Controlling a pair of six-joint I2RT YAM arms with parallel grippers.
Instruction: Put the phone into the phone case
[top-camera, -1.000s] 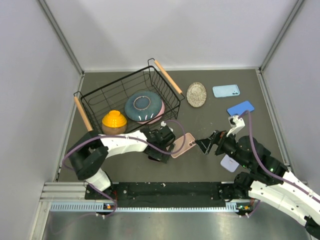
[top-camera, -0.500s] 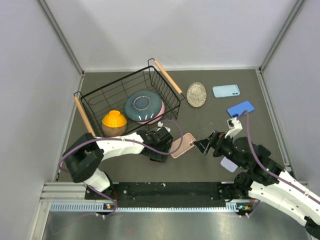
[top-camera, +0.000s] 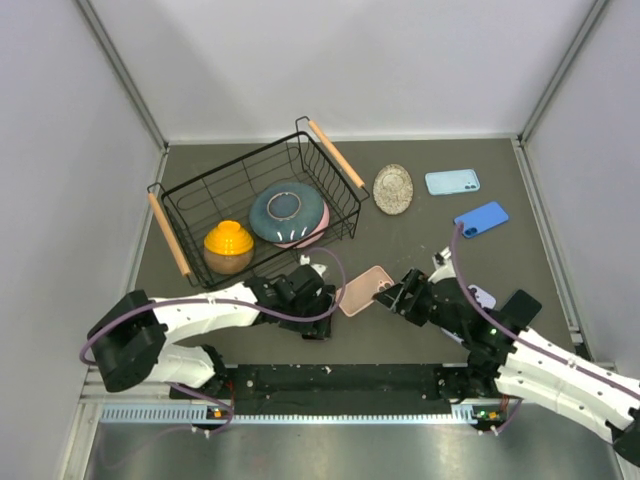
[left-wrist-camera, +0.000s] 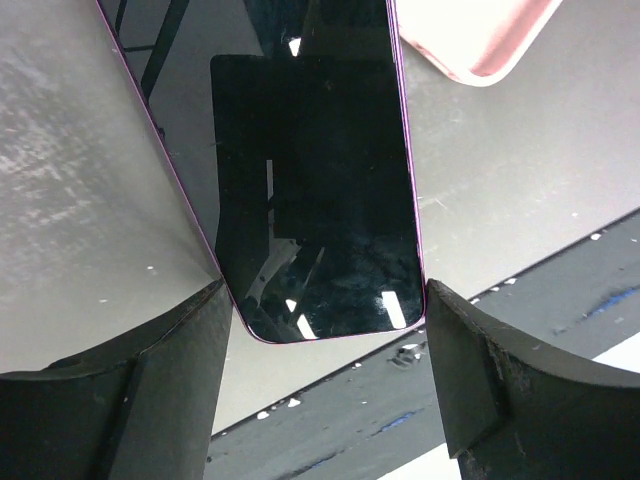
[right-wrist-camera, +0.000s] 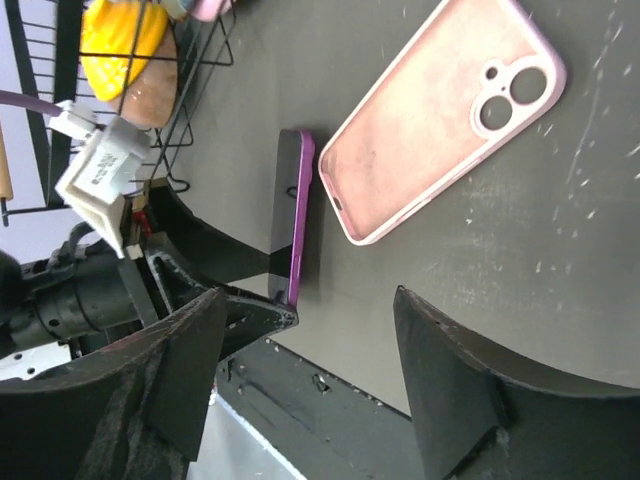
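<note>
The left arm (top-camera: 200, 310) lies low over the tabletop, stretched from its shoulder at 8 o'clock with the forearm running toward 3 o'clock. Its gripper (left-wrist-camera: 322, 290) has both fingers (left-wrist-camera: 160, 380) pressed against the long edges of the phone (left-wrist-camera: 315, 200). The right arm (top-camera: 545, 350) reaches from 4 o'clock toward 10 o'clock, wrist low. Its gripper (right-wrist-camera: 305, 300) faces the left one, fingers (right-wrist-camera: 455, 380) spread apart with nothing between them.
</note>
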